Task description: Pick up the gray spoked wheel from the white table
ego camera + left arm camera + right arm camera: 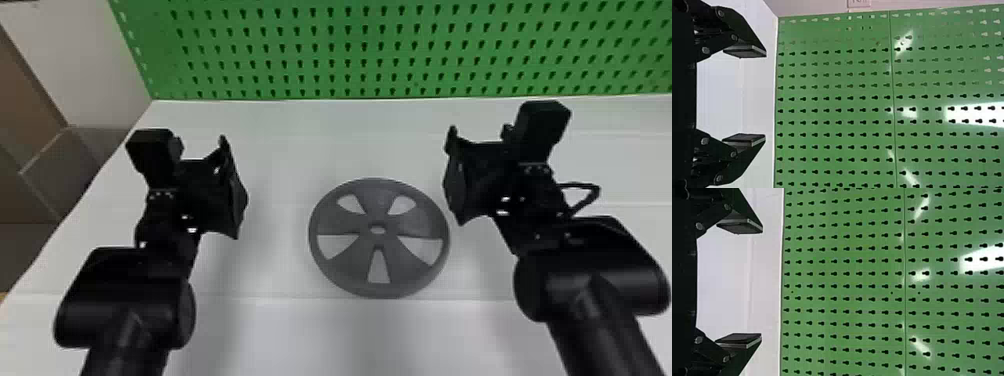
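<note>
The gray spoked wheel (377,287) lies flat on the white table (300,330), a little right of the head view's middle. To its left, my left gripper (230,187) is held apart from it. My right gripper (454,175) is held high, to the right of the wheel, and does not touch it. In the left wrist view my left gripper (765,96) has its two fingers spread wide with nothing between them. The right wrist view shows my right gripper (762,284) likewise open and holding nothing.
A green perforated panel (350,50) stands along the table's back edge. Beyond the table's left side are a pale wall (85,55) and brown and gray surfaces. Bare tabletop lies between my left gripper and the wheel.
</note>
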